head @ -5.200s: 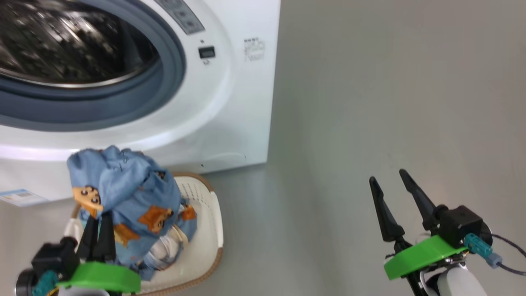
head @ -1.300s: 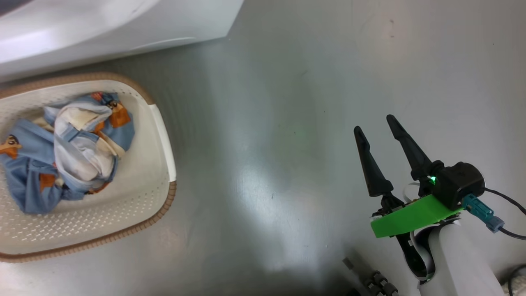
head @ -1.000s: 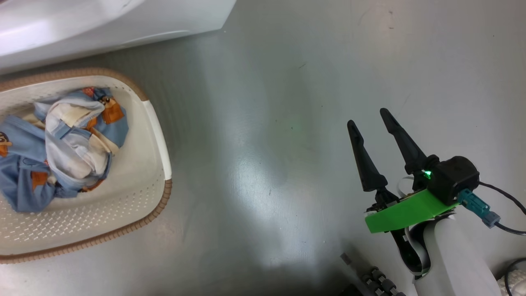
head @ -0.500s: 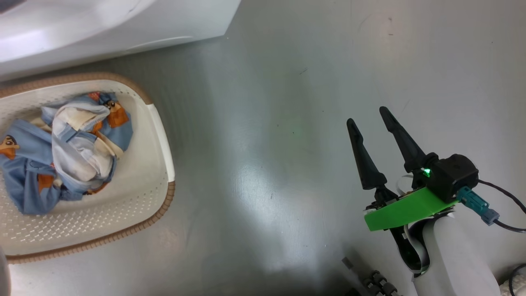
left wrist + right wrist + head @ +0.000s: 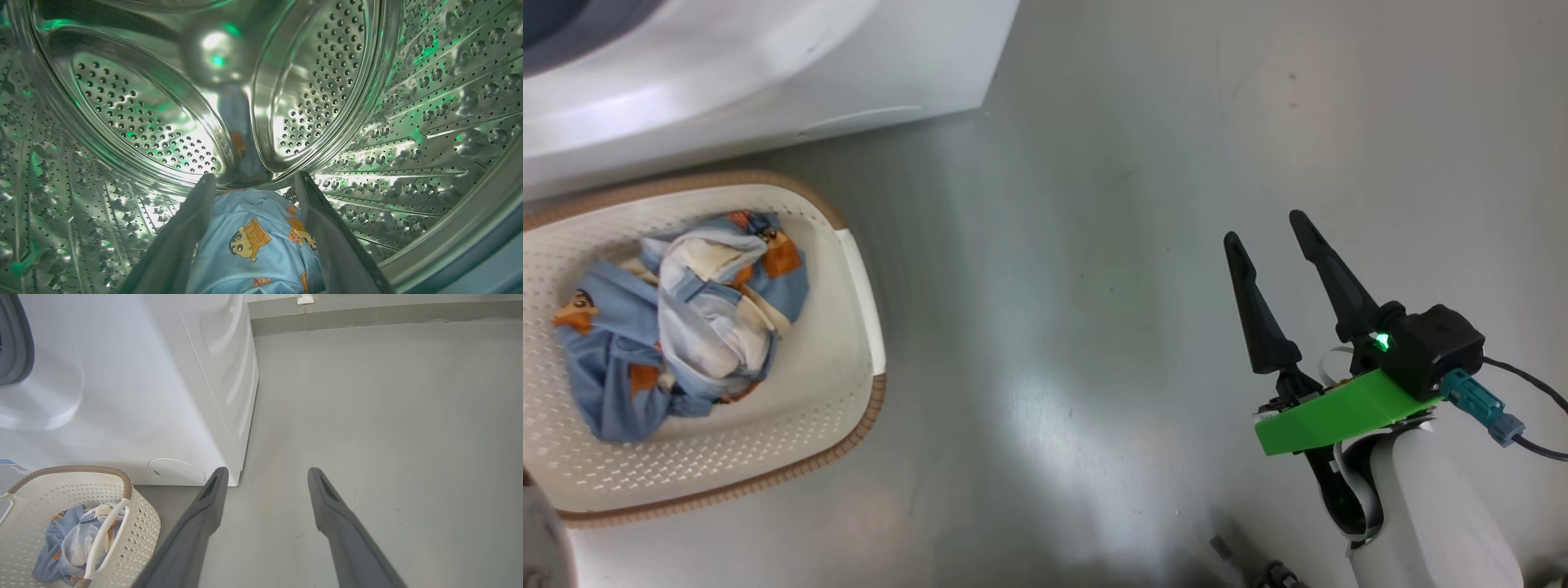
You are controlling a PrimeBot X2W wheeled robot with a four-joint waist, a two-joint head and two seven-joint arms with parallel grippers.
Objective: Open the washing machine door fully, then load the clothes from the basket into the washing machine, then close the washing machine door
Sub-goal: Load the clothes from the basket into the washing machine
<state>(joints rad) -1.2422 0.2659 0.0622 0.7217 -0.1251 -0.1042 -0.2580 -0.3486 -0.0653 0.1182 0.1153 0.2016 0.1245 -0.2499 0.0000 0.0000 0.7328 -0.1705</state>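
Note:
My left gripper (image 5: 254, 177) is inside the washing machine's perforated steel drum (image 5: 143, 122), open. A light-blue piece of the clothes (image 5: 253, 241) with cartoon figures lies on the drum floor between and below its fingers. More clothes (image 5: 686, 327) lie bunched in the cream basket (image 5: 862, 286), which stands on the floor before the white washing machine (image 5: 768, 73). My right gripper (image 5: 1264, 227) hovers open and empty over bare floor, well right of the basket. The right wrist view shows the right gripper (image 5: 267, 470), the basket (image 5: 139, 522), clothes (image 5: 53, 551) and washing machine (image 5: 143, 396). The washing machine door is out of view.
Grey floor (image 5: 1054, 286) stretches wide to the right of the machine. A grey skirting (image 5: 367, 314) runs along the far wall. A dark cable (image 5: 1531, 384) trails from my right wrist. Small dark parts of my base (image 5: 1274, 576) show at the bottom edge.
Five seconds ago my left gripper held a blue bundle above the basket; now it stands open in the drum with a blue piece below it. The head camera has tilted well down; the right arm has moved lower.

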